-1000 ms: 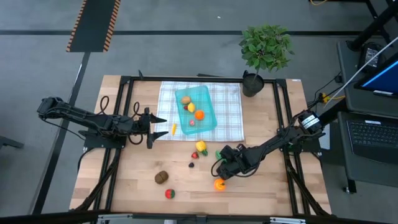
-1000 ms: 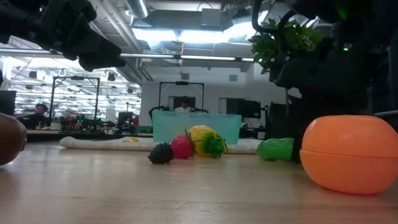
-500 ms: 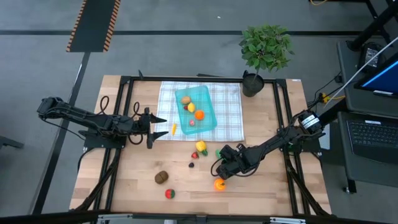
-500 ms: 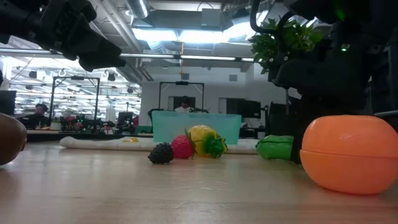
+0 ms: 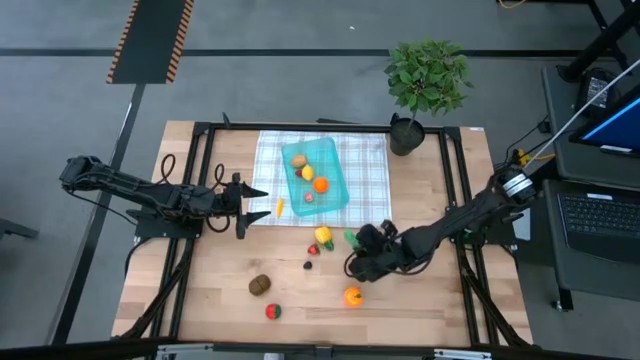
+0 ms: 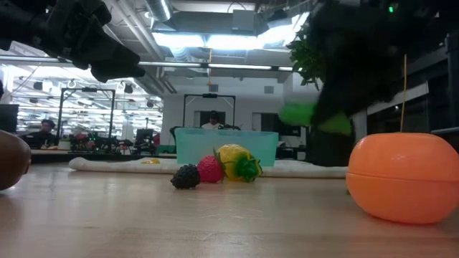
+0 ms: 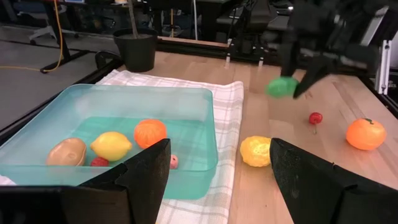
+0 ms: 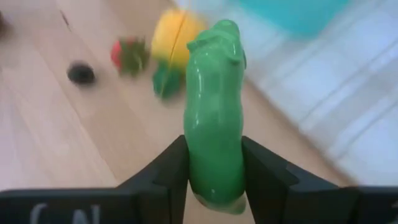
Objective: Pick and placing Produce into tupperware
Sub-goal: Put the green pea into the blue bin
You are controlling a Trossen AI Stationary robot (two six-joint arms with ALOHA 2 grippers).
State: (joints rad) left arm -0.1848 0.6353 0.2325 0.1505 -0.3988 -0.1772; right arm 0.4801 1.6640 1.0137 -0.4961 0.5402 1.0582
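Observation:
My right gripper is shut on a green cucumber and holds it above the wood table, right of a yellow fruit and two berries. The teal tupperware stands on a checked cloth. Inside it lie a lemon, an orange, a brown piece and red berries. Another orange, a kiwi and a red piece rest on the table nearer the front. My left gripper waits open, left of the cloth. My right gripper pinches the cucumber's near end between its two fingers, which lie along it. The fingers slant down from the table's right side. The cucumber sticks out beyond the fingertips, lifted clear of the table.
A potted plant stands at the far right corner of the table. A small yellow-orange piece lies at the cloth's left edge, just in front of my left gripper. Black frame rails run along the table's sides.
My right gripper has risen from the table with the green cucumber and tipped more nearly level. It has gone a little toward the far edge. The cucumber, which lay on the wood a second ago, now hangs clear of it. The orange near the front stays put.

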